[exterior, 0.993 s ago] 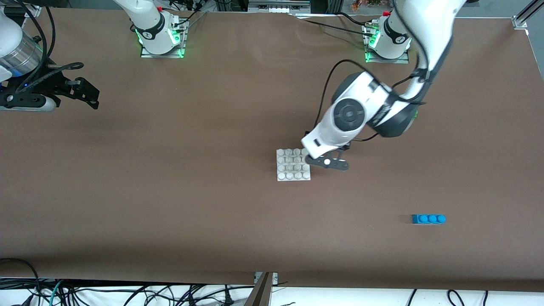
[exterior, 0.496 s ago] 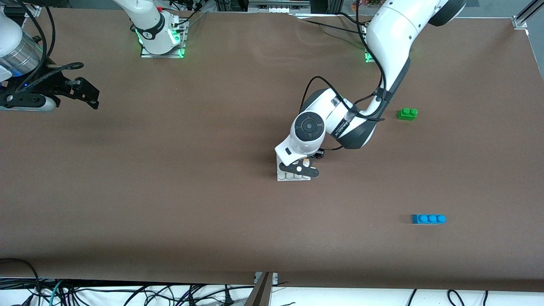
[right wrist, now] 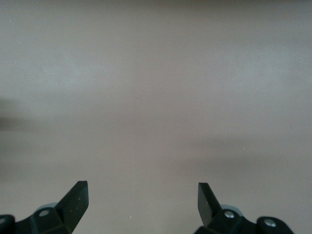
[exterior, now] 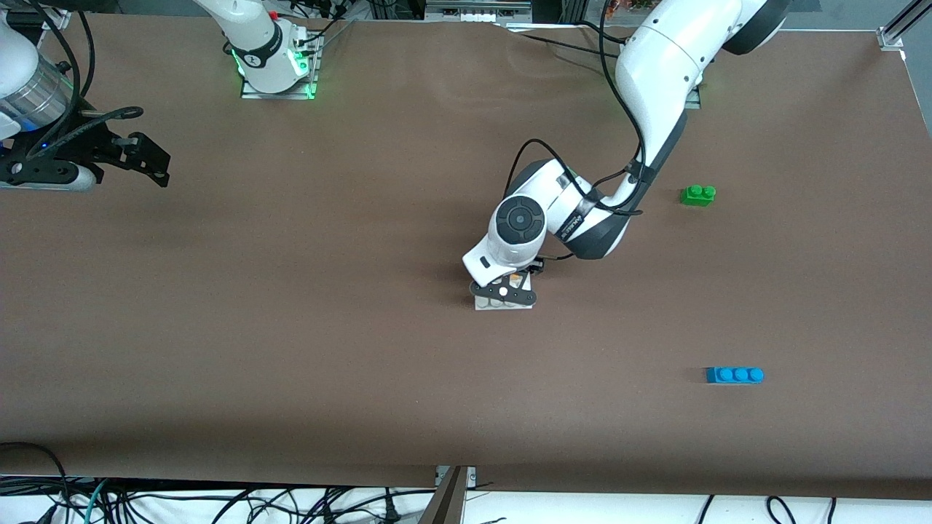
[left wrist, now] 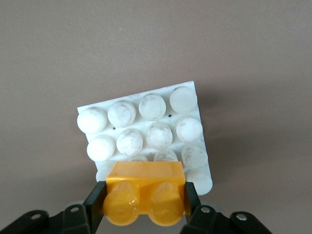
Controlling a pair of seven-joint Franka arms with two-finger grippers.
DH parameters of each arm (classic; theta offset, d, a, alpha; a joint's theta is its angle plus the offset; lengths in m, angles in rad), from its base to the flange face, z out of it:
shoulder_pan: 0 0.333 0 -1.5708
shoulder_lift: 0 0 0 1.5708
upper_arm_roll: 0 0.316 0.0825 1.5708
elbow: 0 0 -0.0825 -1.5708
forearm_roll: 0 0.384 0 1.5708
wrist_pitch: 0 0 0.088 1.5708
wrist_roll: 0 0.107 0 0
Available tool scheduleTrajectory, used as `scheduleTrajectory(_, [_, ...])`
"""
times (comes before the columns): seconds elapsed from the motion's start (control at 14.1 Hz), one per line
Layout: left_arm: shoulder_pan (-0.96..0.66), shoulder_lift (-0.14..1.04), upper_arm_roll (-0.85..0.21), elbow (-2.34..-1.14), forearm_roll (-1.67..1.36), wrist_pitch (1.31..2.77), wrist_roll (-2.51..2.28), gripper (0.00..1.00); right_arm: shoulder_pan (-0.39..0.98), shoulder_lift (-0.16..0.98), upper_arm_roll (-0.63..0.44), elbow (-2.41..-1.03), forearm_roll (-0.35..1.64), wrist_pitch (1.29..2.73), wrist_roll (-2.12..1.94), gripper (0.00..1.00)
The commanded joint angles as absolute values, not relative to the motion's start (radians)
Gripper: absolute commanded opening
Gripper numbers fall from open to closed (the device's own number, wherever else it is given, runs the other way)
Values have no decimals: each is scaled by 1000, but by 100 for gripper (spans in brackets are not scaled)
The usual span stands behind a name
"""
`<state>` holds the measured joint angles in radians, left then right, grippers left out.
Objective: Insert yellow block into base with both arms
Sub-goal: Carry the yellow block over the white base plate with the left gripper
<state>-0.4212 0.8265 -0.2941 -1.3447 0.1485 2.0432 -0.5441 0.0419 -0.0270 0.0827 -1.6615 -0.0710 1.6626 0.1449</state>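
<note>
1. Yellow block (left wrist: 145,197), with its two round studs showing, is clamped at its ends between the black fingers (left wrist: 94,204) of the left gripper (exterior: 504,292), held over the base.
2. That base (left wrist: 192,87), a white square plate with a grid of round studs, lies flat on the brown surface (exterior: 291,327) near its middle; nothing sits on the studs that show, though the block and gripper cover the part of the plate farthest from the front camera.
3. From the front, only the edge of the base (exterior: 482,306) nearest the camera peeks out under the left gripper; whether the block touches the studs cannot be told.
4. The right gripper (exterior: 162,166) waits in the air over the right arm's end of the surface, its two fingers (right wrist: 73,200) spread apart with nothing between them and only bare surface beneath.
5. A green brick (exterior: 697,194) lies toward the left arm's end, farther from the front camera than the base.
6. A blue brick (exterior: 734,375) lies toward that same end, nearer the camera, well apart from the green one.
</note>
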Motion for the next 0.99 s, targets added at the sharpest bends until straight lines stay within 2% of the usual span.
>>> scheduleTrajectory(0.0, [-448,854,-267,-1307,179,2040,-565,18,38,-28,84,-1654,-66,1692,141,99])
scheduleTrajectory(0.21, [-454,856,-261,-1312,189,2063,-583,18,37,-29,69,-1664,41,1721,144,99])
scheduleTrajectory(0.92, [-462,874,-261,-1316,192,2069,-638,20,38,-28,69,-1666,37,1718,143,99])
